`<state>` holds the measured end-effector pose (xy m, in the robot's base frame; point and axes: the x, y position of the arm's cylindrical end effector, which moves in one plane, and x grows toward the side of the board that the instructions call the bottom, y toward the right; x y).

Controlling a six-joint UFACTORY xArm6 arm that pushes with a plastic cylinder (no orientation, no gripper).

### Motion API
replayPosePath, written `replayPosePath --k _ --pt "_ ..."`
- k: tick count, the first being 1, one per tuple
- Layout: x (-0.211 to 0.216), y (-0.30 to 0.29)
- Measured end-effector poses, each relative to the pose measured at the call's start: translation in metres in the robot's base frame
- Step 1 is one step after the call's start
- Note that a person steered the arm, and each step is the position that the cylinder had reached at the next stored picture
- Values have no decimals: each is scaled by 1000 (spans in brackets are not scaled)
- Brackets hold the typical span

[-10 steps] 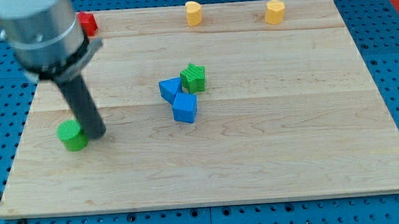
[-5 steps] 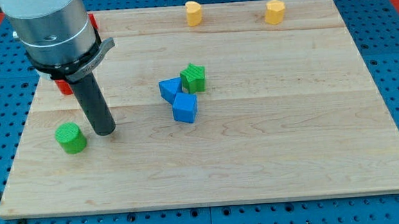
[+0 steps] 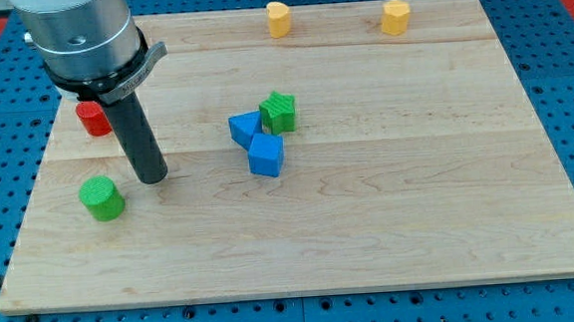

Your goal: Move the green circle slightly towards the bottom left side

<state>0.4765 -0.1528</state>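
Note:
The green circle [image 3: 102, 197] is a short green cylinder lying near the left edge of the wooden board [image 3: 390, 215]. My tip [image 3: 153, 177] rests on the board just to the upper right of the green circle, with a small gap between them. The dark rod rises from the tip up to the grey arm body at the view's top left.
A red block [image 3: 91, 118] sits partly behind the rod at the left. A green star-shaped block [image 3: 278, 112] touches two blue blocks [image 3: 245, 129] [image 3: 266, 154] in the middle. Two yellow blocks [image 3: 277, 19] [image 3: 394, 18] stand along the top edge.
My tip has moved away from the green circle, up and to the right. The green circle has stayed where it was pushed. The red block now shows more from behind the arm.

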Motion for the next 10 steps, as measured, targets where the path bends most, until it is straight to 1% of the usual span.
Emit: replayPosePath --k 2,6,8,9,10 --pt "-5 0" --pt "-65 -22" --pt "-69 -22" --pt "-89 -23" --pt "-96 9"
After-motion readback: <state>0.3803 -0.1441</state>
